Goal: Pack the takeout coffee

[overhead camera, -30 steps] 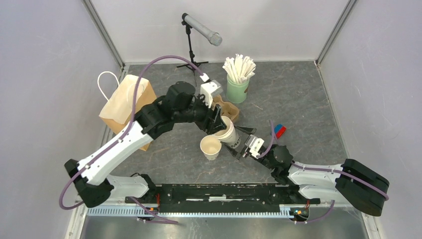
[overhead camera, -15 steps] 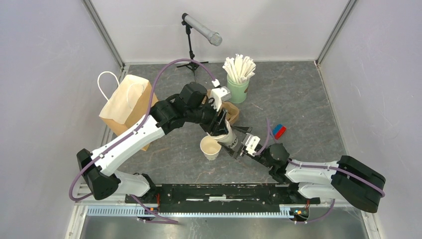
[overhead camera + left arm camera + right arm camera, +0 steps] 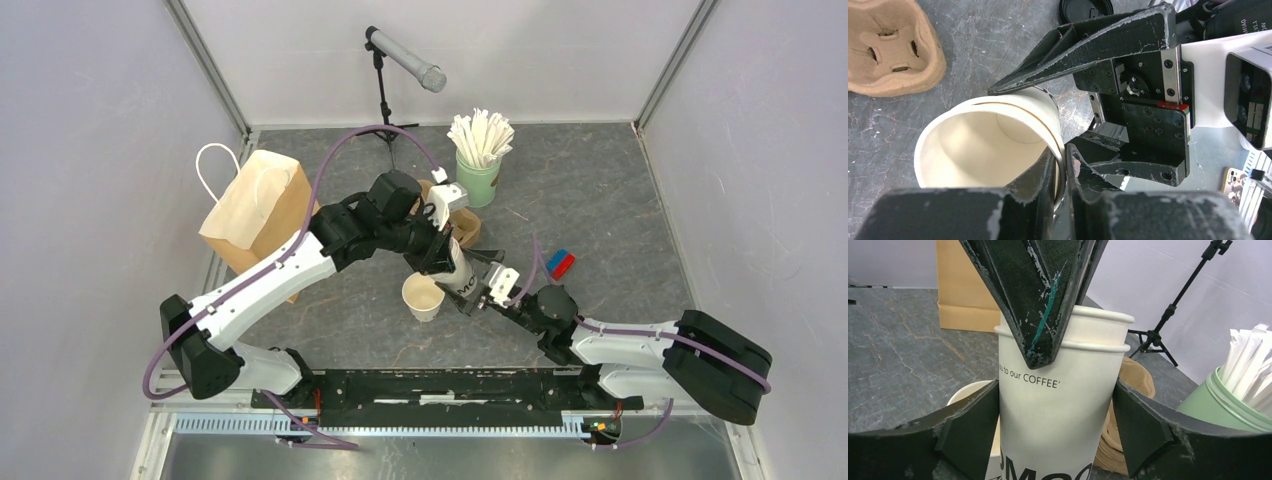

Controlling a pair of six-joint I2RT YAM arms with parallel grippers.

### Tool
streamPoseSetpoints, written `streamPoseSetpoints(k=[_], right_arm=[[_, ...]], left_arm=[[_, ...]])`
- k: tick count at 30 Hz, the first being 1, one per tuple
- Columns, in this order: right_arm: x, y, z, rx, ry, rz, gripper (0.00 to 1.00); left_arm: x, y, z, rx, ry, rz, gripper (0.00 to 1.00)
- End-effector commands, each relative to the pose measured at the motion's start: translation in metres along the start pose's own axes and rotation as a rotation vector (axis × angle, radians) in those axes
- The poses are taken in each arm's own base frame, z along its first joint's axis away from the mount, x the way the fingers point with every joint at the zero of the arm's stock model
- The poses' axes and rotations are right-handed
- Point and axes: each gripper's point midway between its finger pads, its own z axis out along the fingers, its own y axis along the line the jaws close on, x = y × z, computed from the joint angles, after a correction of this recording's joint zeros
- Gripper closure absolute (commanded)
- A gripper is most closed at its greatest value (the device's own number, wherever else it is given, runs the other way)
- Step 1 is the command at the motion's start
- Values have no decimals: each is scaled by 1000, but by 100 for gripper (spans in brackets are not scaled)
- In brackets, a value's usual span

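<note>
No lidded cup shows, so the takeout coffee is out of view. A stack of lidless white cups (image 3: 1058,415) printed with "COFFEE" stands upright between the fingers of my right gripper (image 3: 1055,405), which press on both its sides. From above, my left gripper (image 3: 1062,155) pinches the rim of the top cup (image 3: 983,145), one finger inside and one outside. In the top view the stack (image 3: 458,272) sits mid-table between the left gripper (image 3: 440,262) and the right gripper (image 3: 470,285). A single lidless cup (image 3: 423,297) stands just left of the stack.
A brown paper bag (image 3: 255,205) stands at the left. Cardboard cup carriers (image 3: 460,220) lie behind the stack, with a green holder of wrapped straws (image 3: 478,170) and a microphone stand (image 3: 385,100) beyond. A loose black lid (image 3: 1085,7) lies nearby. A red-blue block (image 3: 562,263) lies to the right.
My left gripper came down onto the stack and closed on the top cup's rim. The right gripper edged left, still holding the stack.
</note>
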Motion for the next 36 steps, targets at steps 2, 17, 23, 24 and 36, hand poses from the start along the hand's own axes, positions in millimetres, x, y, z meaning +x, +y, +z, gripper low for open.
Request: streamPoseSetpoints(k=[2,17,23,24,36], right_arm=[[-16,-15,6,73,-29,30,3],[-1,-10,-29,63,122,121,2],[-14,-16,-34,84,132,161,2],[-17,-16,-36,84,129,164,2],[-24,-27,-45,135,170,183,2]], left_arm=[[-12,23,-13,-140,-58,86,86],[-25,175,-83,-744,-83,-154,86],[-33,230,-78,-874,-9,-176,84],[-31,239,-74,-892,16,-183,84],[-9,290,-32,-915,159,-201,83]])
